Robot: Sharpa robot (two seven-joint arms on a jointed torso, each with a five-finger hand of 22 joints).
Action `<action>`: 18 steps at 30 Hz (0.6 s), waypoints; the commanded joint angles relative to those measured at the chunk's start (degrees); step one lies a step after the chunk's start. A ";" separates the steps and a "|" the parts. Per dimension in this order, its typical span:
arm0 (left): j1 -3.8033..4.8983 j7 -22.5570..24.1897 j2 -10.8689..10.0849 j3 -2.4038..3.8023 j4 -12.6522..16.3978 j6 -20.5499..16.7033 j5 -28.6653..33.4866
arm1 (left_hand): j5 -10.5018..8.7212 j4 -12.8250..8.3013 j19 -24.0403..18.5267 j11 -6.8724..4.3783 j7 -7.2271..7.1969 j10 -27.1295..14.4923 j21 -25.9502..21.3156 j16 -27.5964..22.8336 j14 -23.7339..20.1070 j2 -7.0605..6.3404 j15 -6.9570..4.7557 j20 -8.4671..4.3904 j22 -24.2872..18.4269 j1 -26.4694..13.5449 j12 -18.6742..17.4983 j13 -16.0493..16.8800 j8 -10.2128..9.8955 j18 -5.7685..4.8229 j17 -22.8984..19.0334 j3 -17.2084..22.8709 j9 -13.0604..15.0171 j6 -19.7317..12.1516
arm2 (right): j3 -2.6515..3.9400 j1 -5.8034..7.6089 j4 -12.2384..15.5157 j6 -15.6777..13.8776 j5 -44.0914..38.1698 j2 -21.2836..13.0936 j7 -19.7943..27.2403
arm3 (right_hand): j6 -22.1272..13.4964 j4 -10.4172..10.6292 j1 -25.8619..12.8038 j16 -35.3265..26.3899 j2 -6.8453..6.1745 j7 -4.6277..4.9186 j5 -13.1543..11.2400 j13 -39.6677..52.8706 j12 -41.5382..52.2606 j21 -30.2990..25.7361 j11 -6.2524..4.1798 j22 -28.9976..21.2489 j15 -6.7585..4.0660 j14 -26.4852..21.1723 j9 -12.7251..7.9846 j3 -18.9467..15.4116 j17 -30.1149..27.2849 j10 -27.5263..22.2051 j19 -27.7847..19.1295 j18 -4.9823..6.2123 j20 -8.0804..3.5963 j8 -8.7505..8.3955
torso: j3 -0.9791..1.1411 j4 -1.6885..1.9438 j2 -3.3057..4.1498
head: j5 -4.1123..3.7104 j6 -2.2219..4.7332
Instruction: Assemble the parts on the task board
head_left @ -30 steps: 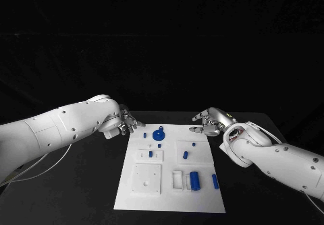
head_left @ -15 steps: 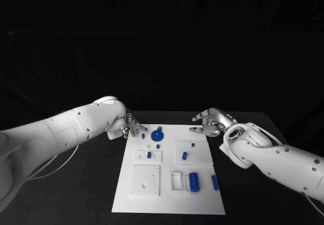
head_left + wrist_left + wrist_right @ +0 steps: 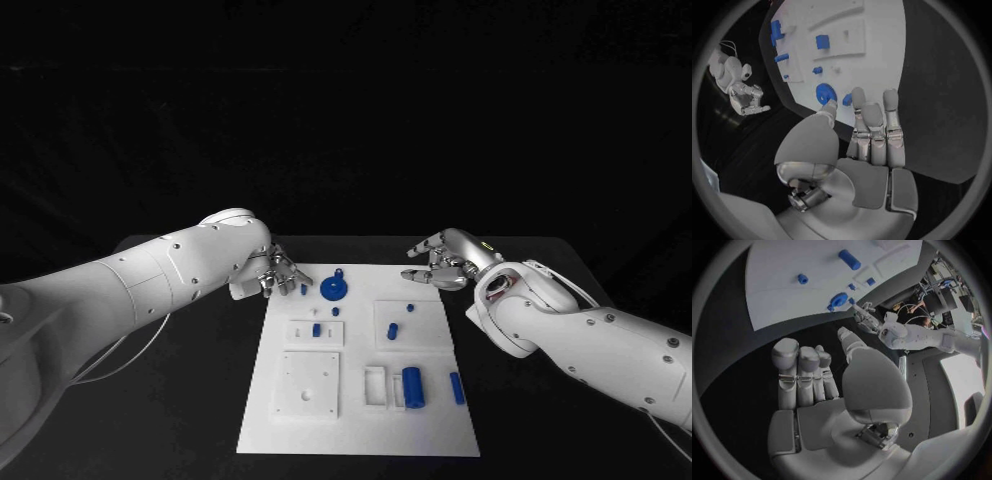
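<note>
Task board (image 3: 433, 420): white plate, mid-table. Blue disc part (image 3: 335, 291) near far-left corner. Left hand (image 3: 273, 275): fingers spread, empty, just over that corner. Right hand (image 3: 444, 262): loosely curled, empty, off far-right corner. Risk: disc nudged aside by spread fingertips.

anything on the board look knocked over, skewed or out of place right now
Nothing stands out. The task board lies flat and square on the table, the blue parts sit tidily on it, including the round blue part near its far edge. The left hand and right hand hold nothing.
</note>
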 commanded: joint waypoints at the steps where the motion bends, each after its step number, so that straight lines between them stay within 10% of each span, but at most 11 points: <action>1: -0.19 1.66 0.47 0.03 -0.24 1.35 -0.30 | 3.24 -0.87 -0.22 0.07 -0.36 1.61 0.38 0.30 -0.27 0.87 -0.15 0.33 1.10 0.36 0.23 0.05 1.05 -0.25 -0.06 -0.16 0.76 0.46 | 0.06 -0.02 0.14 -0.29 -0.15 0.09 0.37 | -0.30 0.14 -0.41 -0.17 0.08 -0.02 0.21 -0.05 -0.12 -0.21 0.23 5.54 -0.01 0.30 -0.06 -0.17 -0.02 -0.11 2.86 0.52 0.19 -0.23 | -0.03 0.04 0.03 | -0.12 -0.03; 7: -0.37 1.91 0.78 0.02 -0.56 1.45 -0.17 | 7.33 -2.63 -0.36 -0.33 -1.26 1.56 0.62 0.43 -0.37 1.93 -0.42 0.06 1.10 0.99 0.01 -0.02 6.68 -0.53 -0.03 -1.37 8.32 -0.98 | 0.09 -0.02 0.18 -0.31 -0.17 0.16 0.33 | -0.23 0.15 -0.41 -0.21 0.10 -0.02 0.33 -0.07 -0.14 -0.30 0.23 5.53 -0.01 0.28 -0.06 -0.16 -0.06 -0.13 2.85 0.53 0.20 -0.22 | 0.00 0.06 0.02 | -0.27 -0.06; 18: -0.58 2.15 1.07 -0.05 -1.41 0.25 -1.33 | 7.97 -1.22 -0.46 -0.72 -2.36 0.37 1.34 1.17 -0.47 1.45 -0.65 -0.18 1.11 0.91 1.48 0.92 17.68 -0.72 0.07 -0.88 26.53 -7.78 | 0.14 -0.02 0.20 -0.44 -0.18 0.34 0.32 | -0.23 0.15 -0.41 -0.21 0.10 -0.02 0.33 -0.07 -0.14 -0.30 0.23 5.53 -0.01 0.28 -0.06 -0.16 -0.06 -0.13 2.85 0.53 0.20 -0.22 | 0.02 -0.06 0.06 | -0.55 0.02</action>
